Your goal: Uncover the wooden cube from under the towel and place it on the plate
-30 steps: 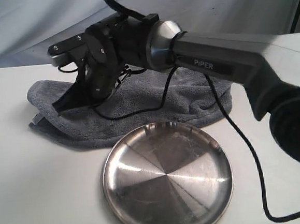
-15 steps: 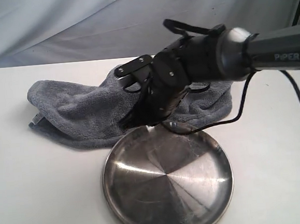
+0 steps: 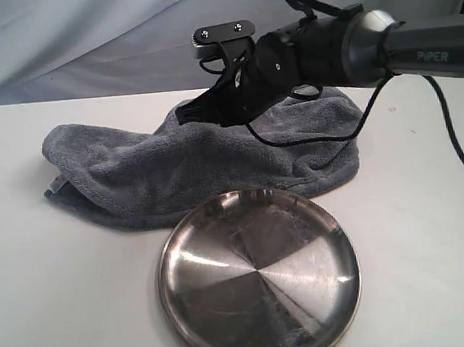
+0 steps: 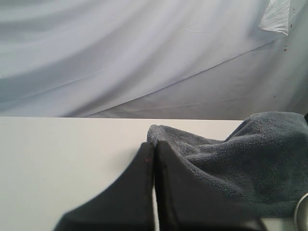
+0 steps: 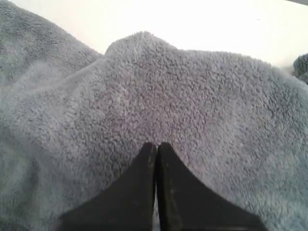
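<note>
The grey-blue towel [image 3: 215, 163] lies rumpled on the white table, bulging highest at its right half. The wooden cube is hidden. In front of the towel sits the shiny steel plate [image 3: 258, 274], with nothing on it. My right gripper [image 3: 182, 114] hangs shut and empty just above the towel's middle hump. The right wrist view shows its closed fingertips [image 5: 156, 146] over the towel's pile [image 5: 202, 96]. My left gripper [image 4: 155, 144] is shut and empty, raised over the table beside the towel's [image 4: 260, 154] end; the exterior view does not show it.
A black cable [image 3: 456, 164] trails from the right arm [image 3: 383, 45] down over the table at the right. A pale cloth backdrop [image 3: 85, 40] hangs behind the white table [image 3: 65, 299].
The right arm swept from the towel's left end to the right, dipped toward the plate's far rim, then rose and drew back over the towel's middle. Its jaws stayed shut.
</note>
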### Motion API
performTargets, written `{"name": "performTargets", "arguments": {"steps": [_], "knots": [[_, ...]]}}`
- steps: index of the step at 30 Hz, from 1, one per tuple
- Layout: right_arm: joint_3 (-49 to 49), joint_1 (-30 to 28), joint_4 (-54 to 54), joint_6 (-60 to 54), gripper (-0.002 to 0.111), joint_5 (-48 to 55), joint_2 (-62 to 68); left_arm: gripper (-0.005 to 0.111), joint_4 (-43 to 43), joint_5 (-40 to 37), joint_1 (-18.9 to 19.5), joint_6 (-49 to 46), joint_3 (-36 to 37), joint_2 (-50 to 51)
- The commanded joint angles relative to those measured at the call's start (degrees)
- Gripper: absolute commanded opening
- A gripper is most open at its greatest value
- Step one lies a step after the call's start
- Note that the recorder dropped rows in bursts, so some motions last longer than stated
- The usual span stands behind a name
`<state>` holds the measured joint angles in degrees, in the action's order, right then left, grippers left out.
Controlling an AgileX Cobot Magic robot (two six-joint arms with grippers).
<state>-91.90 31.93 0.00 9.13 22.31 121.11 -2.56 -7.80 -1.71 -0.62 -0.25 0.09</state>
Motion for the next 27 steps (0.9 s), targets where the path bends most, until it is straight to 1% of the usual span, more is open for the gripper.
{"name": "performTargets", "arguments": {"steps": [1,6,8,11,12,14,15,17,18,24,27], "knots": [[-7.0,0.1,1.1,1.3,0.0,1.9,1.8,0.001,0.0,0.0,0.1,0.0,0.3,-0.1],[-9.6,0.1,1.1,1.9,0.0,1.6,2.5,0.001,0.0,0.0,0.1,0.0,0.3,-0.1],[-9.9,0.1,1.1,1.9,0.008,1.1,3.3,0.001,0.0,0.0,0.1,0.2,0.3,-0.1],[-10.2,0.1,0.9,1.6,0.026,0.6,4.7,0.001,0.0,0.0,0.1,0.2,0.3,-0.1],[-10.2,0.1,0.9,1.6,0.036,0.6,5.2,0.001,0.0,0.0,0.1,0.2,0.3,-0.1],[-10.2,0.1,0.7,1.6,0.049,0.5,6.1,0.001,0.0,0.0,0.1,0.2,0.3,-0.1],[-10.2,0.1,0.6,1.6,0.057,0.3,6.7,0.001,0.0,0.0,0.1,0.2,0.3,-0.1],[-10.2,0.1,0.5,1.6,0.064,0.0,7.3,0.001,0.0,0.0,0.1,0.2,0.3,-0.1],[-10.2,0.1,0.3,1.4,0.066,0.0,7.4,0.001,0.0,0.0,0.1,0.2,0.3,-0.1],[-10.2,0.2,0.0,-0.1,0.065,-0.2,8.5,0.001,0.0,0.0,0.1,0.1,0.3,-0.1],[-10.2,0.7,-1.0,-0.1,0.061,-0.2,9.1,0.001,0.0,0.0,0.1,0.1,0.3,-0.1]]}}
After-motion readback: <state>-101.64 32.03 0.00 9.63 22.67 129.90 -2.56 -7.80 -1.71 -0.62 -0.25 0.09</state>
